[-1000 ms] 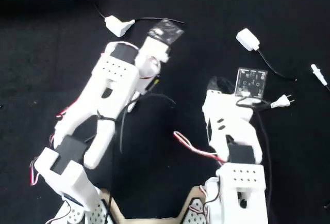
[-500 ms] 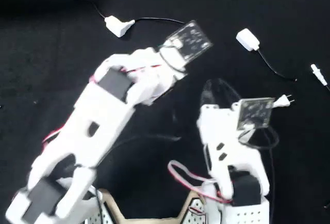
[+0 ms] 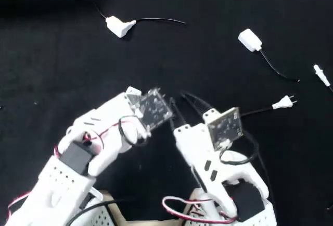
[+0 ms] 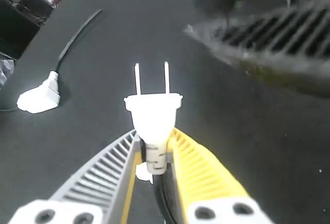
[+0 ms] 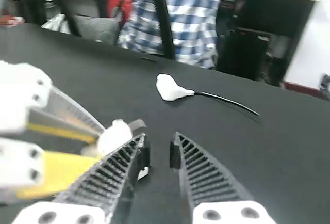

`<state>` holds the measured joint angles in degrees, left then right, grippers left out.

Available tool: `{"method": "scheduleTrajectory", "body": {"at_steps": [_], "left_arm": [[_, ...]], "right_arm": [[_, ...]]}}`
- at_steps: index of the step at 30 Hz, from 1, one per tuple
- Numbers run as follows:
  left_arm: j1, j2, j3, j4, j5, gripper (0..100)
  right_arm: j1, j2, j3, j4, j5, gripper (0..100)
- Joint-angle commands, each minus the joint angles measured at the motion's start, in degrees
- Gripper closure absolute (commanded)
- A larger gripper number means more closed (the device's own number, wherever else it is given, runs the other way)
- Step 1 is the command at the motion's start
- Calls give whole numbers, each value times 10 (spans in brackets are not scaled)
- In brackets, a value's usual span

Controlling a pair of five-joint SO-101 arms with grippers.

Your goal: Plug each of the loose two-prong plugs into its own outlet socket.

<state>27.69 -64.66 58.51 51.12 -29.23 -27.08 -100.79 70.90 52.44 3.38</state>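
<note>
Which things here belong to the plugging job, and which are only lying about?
Job:
- held plug
- loose plug on the table
- small plug at the table's edge
- socket with cable
- second socket

Only around:
- chair beyond the table
- dark cabinet

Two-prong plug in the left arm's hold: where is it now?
In the left wrist view the two-prong plug is clamped in the left tool, prongs pointing outward; the right wrist view shows it close beside the open right tool.
</note>
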Motion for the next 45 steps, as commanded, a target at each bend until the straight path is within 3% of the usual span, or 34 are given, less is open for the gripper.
{"method": "scheduleTrajectory", "body": {"at_steps": [1, 7, 11, 18, 33, 40, 45], "left_arm": [[-3, -22, 48, -43, -5, 970], [2, -22, 66, -83, -4, 970], [44, -23, 48, -85, -3, 970], [95, -23, 23, -84, -2, 971], [118, -86, -148, 66, 30, 971], [103, -84, -147, 76, 30, 971], [49, -78, -121, 75, 29, 971]], "right_arm": [[-23, 3, -29, 4, 5, 910], [-20, 3, -18, 2, -5, 912], [4, 3, 7, -18, -49, 911], [15, 3, 13, -19, -47, 911], [47, 2, 58, -30, -47, 911], [47, 0, 77, -46, -47, 911], [49, 2, 80, -46, -34, 910]]}}
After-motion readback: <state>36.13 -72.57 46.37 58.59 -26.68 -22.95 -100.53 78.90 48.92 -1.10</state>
